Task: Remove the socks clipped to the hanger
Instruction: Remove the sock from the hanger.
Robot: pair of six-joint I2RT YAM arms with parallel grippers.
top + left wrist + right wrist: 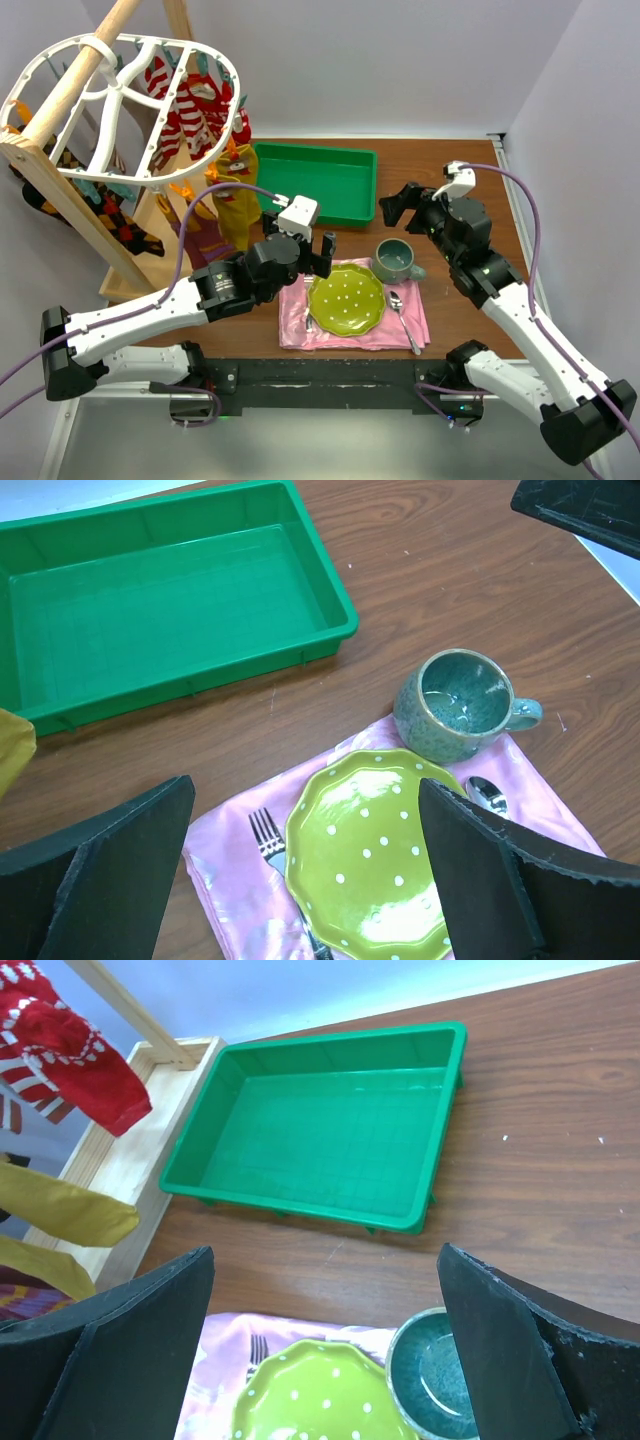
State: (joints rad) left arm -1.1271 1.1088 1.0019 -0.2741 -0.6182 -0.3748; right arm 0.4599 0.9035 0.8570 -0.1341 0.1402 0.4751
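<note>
At the far left, the hanger [200, 47] is being carried, tilted, on the pole of a wooden rack [60, 180]. The socks [185, 110] are being held beneath it by its clips, with red-and-white striped ones uppermost and mustard ones lower, near the table [430, 160]. Nothing is being gripped by the left gripper [305, 783]. Its jaws are being held wide apart above a pink napkin [295, 325] and a green dotted plate [347, 300], close to the mustard socks but apart from them. A green tray [300, 150] is being shown beyond it. A teal mug [393, 260] and a spoon [403, 315] are being borne by the napkin's right side. The right gripper [325, 1251] is likewise being held fully spread, with nothing between its jaws, above the mug.
</note>
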